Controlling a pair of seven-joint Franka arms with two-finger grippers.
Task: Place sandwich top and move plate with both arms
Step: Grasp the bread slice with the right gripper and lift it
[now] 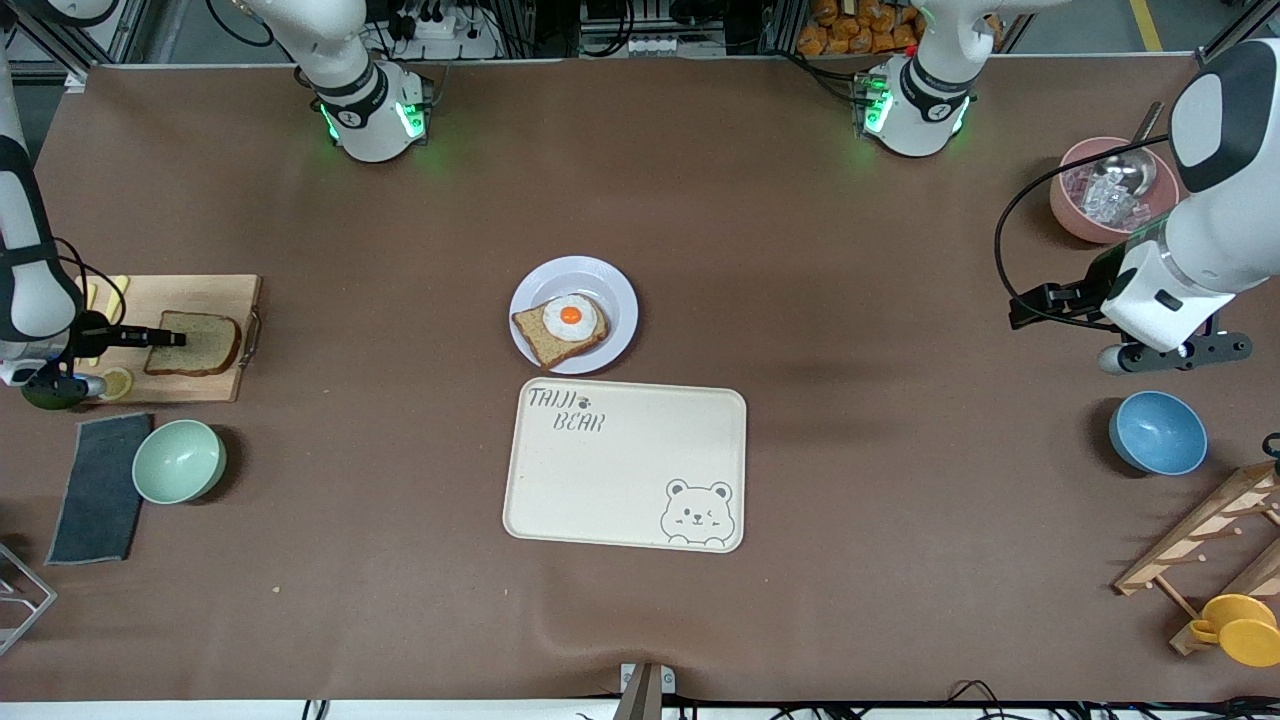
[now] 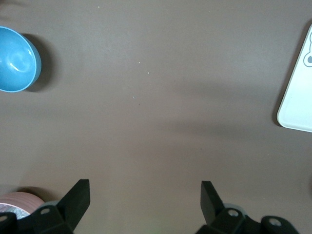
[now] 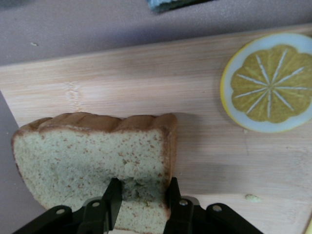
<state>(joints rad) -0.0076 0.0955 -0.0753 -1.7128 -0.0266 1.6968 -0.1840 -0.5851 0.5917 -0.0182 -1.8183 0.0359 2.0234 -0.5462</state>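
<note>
Right, the right gripper (image 3: 141, 195) has its fingers closing over the end of the sandwich top (image 1: 195, 343), which lies on the wooden cutting board (image 1: 205, 288) at the right arm's end of the table. A lemon slice (image 3: 269, 82) sits on that board just beside the bread, clear of the fingers. Nearer the front camera than the board there's a mint-green bowl (image 1: 179, 461) beside a dark folded cloth (image 1: 100, 489).

Mid-table, the plate (image 1: 604, 287) carries one bread slice with a fried egg (image 1: 570, 317) on it, and the cream bear tray (image 1: 624, 468) lies just beside the plate, nearer the front camera.

The left gripper (image 2: 145, 199) hangs over bare table at the left arm's end, jaws spread wide, holding nothing, waiting. Around it: a blue bowl (image 1: 1157, 432), a pink bowl (image 1: 1073, 215) with what looks like clear wrappers and a metal scoop, a wooden rack (image 1: 1200, 535) and a yellow cup (image 1: 1240, 629).

Count: two bread slices, three bowls, one plate, one tray. The table wears a brown mat (image 1: 850, 500); shelving and cables line the edge where the bases stand.
</note>
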